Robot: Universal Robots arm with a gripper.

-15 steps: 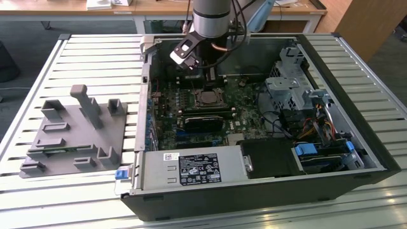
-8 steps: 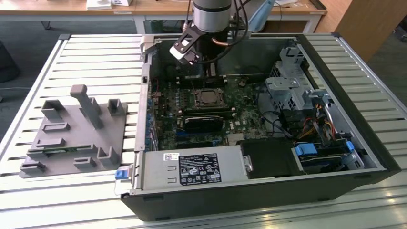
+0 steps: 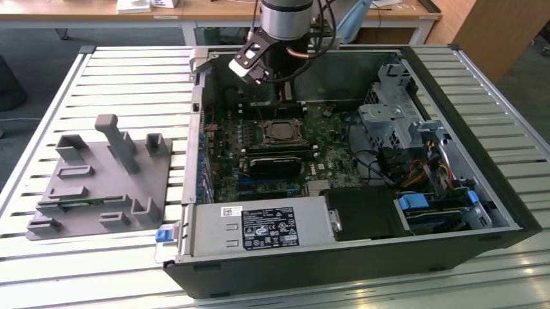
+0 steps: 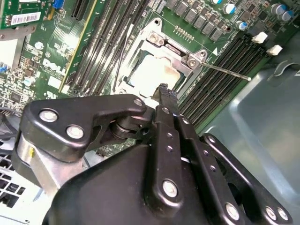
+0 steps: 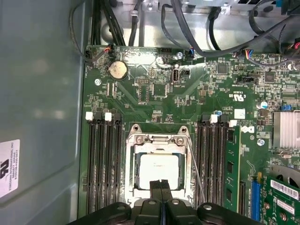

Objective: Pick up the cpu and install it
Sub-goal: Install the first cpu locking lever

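Gripper [image 5: 160, 184] closed, over one cpu [image 5: 159, 168] seated in one socket [image 5: 140, 140].

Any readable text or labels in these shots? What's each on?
Nothing I can quote reliably.
Black label on the silver box: print too small.
Barcode sticker on a green card: too small.
White sticker on the case wall: unreadable.
Motherboard white markings: a logo and tiny codes, not quoted.
cpu lid: no marking visible.
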